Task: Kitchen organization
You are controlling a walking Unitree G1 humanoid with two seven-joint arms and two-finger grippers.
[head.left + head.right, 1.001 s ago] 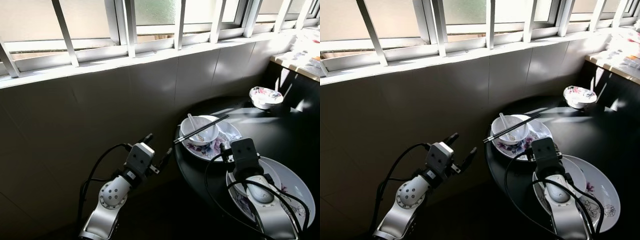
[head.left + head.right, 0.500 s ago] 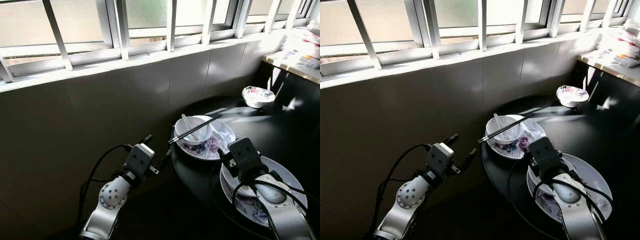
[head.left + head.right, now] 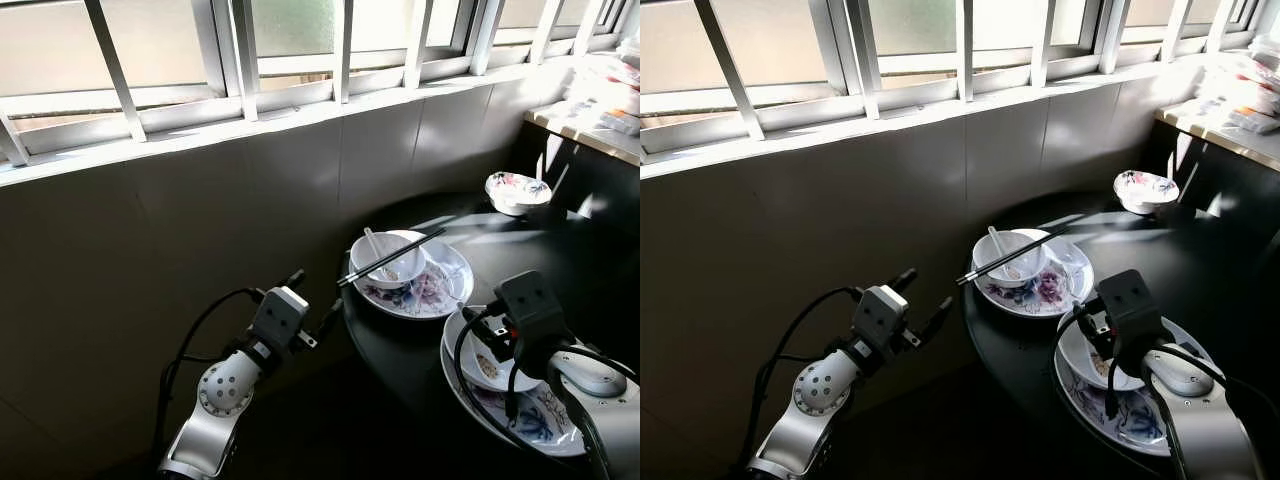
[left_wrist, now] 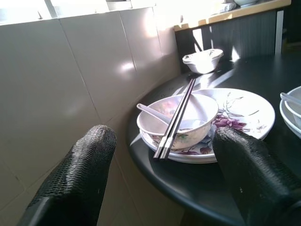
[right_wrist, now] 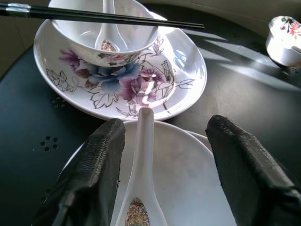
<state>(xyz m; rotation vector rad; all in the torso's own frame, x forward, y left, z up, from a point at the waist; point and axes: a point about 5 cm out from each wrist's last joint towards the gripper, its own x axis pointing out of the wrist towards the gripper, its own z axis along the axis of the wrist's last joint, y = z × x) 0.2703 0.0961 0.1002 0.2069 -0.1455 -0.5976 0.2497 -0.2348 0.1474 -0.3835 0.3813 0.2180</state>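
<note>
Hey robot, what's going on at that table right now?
Right gripper open over near bowl's spoon. Left gripper open, off table edge. Chopsticks across far bowl.

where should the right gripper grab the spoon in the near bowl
Probably by the handle: the white spoon lies in the near bowl with its long, narrow handle pointing toward the flowered plate. The open right gripper already straddles it, so come straight down from above.
</note>
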